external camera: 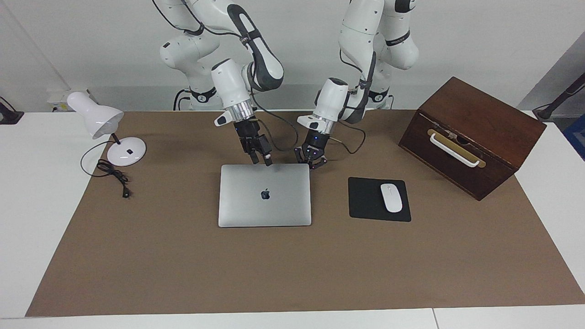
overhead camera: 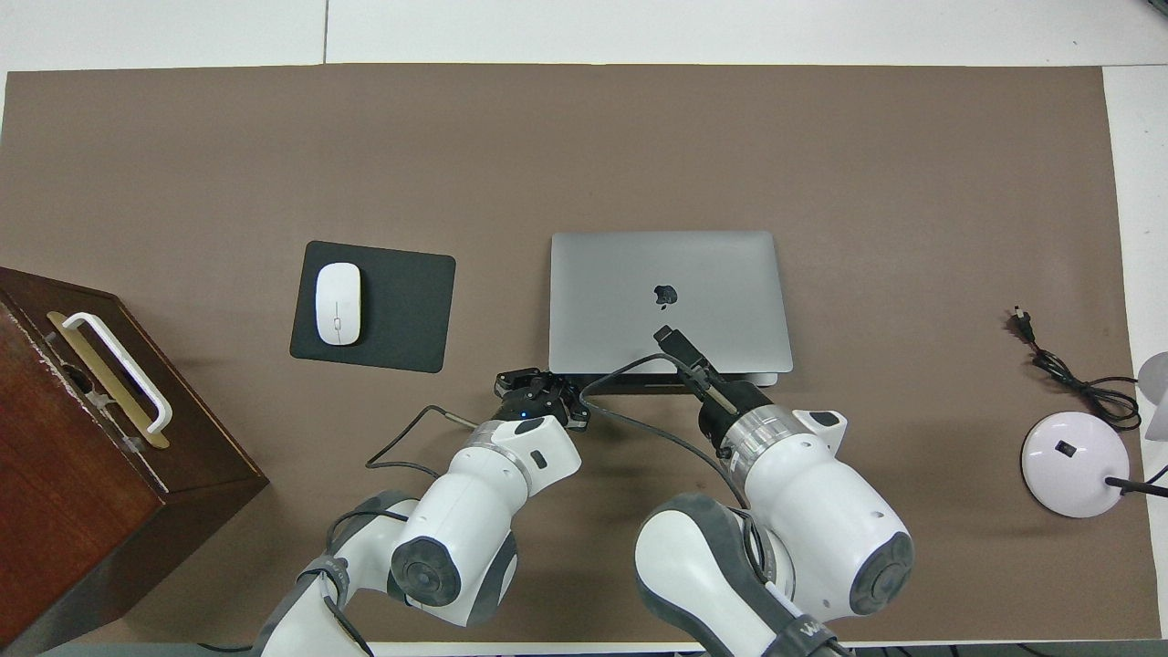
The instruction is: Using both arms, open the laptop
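Note:
The silver-grey laptop lies slightly open on the brown mat, logo up; it also shows in the overhead view. My right gripper is open, and its tip is at the middle of the laptop's edge nearest the robots; in the overhead view it overlaps the lid. My left gripper is shut and low by the laptop's near corner toward the left arm's end; it shows in the overhead view just off that corner. I cannot tell whether either touches the laptop.
A black mouse pad with a white mouse lies beside the laptop, toward the left arm's end. A brown wooden box stands farther that way. A white desk lamp and its cord are at the right arm's end.

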Robot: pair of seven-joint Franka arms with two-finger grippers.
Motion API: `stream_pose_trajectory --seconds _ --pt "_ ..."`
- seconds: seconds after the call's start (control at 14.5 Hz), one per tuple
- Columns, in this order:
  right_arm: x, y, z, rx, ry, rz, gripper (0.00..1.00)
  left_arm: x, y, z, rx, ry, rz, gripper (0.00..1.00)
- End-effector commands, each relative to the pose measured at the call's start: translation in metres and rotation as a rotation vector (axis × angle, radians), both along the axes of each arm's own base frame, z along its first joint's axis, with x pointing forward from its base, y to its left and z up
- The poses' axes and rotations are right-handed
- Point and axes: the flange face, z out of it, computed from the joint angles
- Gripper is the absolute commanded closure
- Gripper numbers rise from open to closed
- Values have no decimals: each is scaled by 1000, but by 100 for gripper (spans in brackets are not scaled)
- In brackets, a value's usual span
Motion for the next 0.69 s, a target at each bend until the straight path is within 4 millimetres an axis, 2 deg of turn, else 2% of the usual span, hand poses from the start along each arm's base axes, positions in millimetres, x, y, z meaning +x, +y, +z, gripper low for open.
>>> stream_pose_trajectory --seconds 0.0,0.41,0.62 --pt "13 2 -4 -3 -1 5 0 5 -4 -8 -2 -5 22 100" --pt "10 9 -10 -12 6 15 0 5 -3 -11 4 -3 22 100" --pt "-5 22 -11 13 22 2 0 5 -3 -11 7 -5 17 100"
